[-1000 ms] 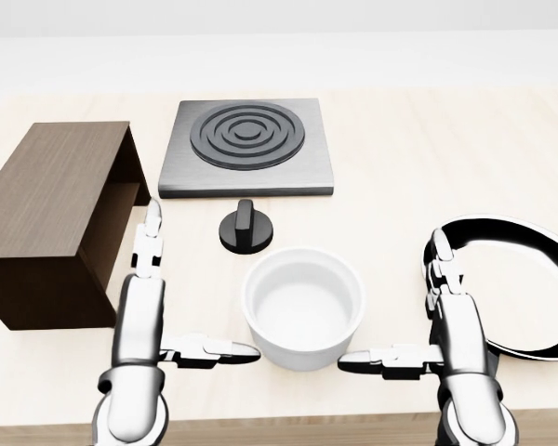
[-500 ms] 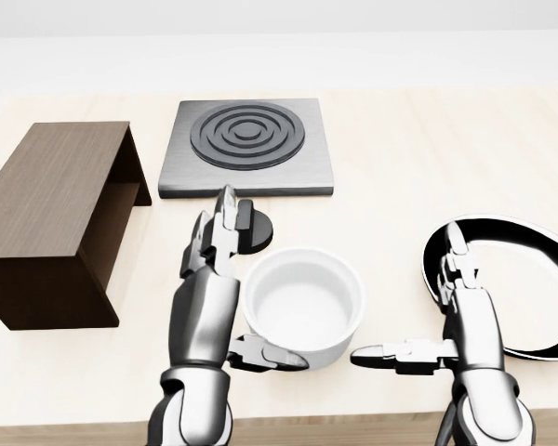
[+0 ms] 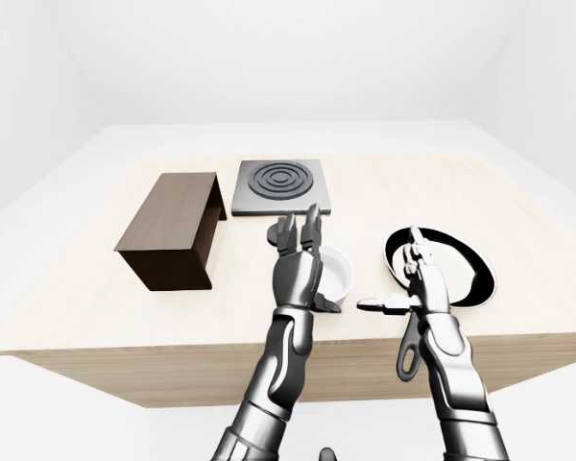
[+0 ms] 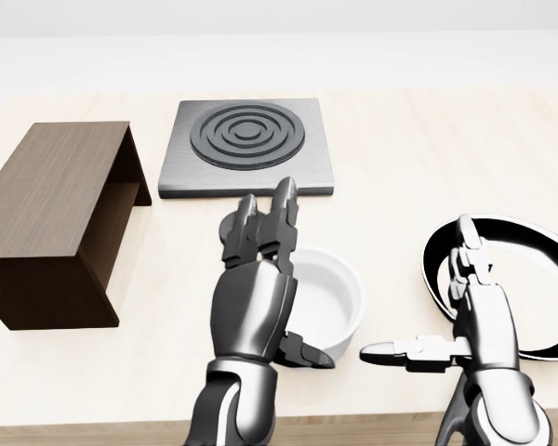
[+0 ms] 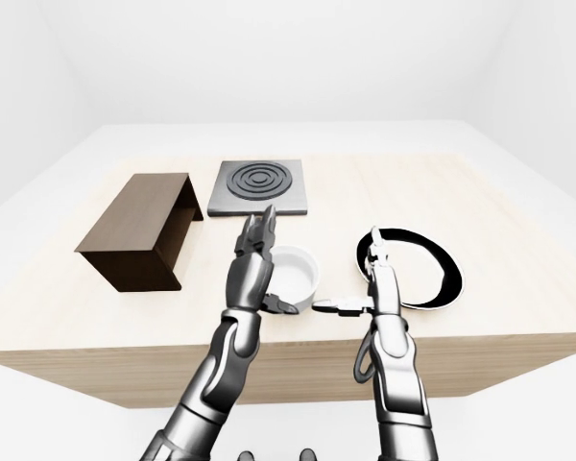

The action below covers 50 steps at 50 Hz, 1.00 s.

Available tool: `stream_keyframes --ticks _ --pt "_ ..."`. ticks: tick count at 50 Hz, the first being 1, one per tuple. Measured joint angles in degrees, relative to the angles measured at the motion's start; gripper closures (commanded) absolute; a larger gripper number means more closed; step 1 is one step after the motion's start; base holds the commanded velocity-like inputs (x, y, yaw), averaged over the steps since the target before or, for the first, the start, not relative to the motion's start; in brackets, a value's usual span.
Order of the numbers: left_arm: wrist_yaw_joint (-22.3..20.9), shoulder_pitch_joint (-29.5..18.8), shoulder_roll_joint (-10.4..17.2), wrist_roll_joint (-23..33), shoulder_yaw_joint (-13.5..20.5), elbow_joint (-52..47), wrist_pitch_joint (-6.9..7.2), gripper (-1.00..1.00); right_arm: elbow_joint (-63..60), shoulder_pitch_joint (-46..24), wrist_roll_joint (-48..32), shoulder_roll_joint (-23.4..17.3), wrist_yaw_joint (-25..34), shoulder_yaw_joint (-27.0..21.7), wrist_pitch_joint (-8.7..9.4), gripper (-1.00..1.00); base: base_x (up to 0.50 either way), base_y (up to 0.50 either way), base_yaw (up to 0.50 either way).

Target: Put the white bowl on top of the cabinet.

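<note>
The white bowl (image 4: pixel 330 295) stands on the light wooden table, low in the middle of the head view. My left hand (image 4: pixel 293 279) is open and covers the bowl's left rim, with its fingers (image 4: pixel 284 209) pointing up and the thumb under the bowl's near wall. It does not close round the bowl. My right hand (image 4: pixel 418 293) is open to the right of the bowl, apart from it, its thumb pointing left at the bowl. The dark brown cabinet (image 4: pixel 51 209) lies at the left, its open side facing right.
A grey stove plate (image 4: pixel 246 144) with dark rings lies above the bowl. A white pan with a black rim (image 4: pixel 539 279) sits at the right, behind my right hand. The table's near edge (image 4: pixel 353 426) runs along the bottom.
My left hand has swung right from the bowl's left side onto its left rim, and it now hides the black knob. The right hand has barely shifted.
</note>
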Motion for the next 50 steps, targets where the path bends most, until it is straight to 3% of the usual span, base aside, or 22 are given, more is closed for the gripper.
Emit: stream_keyframes --ticks 20,50 --pt "0.57 -4.22 -1.76 5.47 1.03 10.04 0.0 -1.0 -2.8 1.23 1.09 0.05 0.88 -0.93 0.0 -1.0 0.0 0.0 0.0" --pt "-1.28 -6.63 -1.77 10.96 1.89 18.34 0.0 -1.0 -2.7 1.1 1.5 0.11 0.91 -0.83 0.0 -1.0 0.0 0.0 0.0"
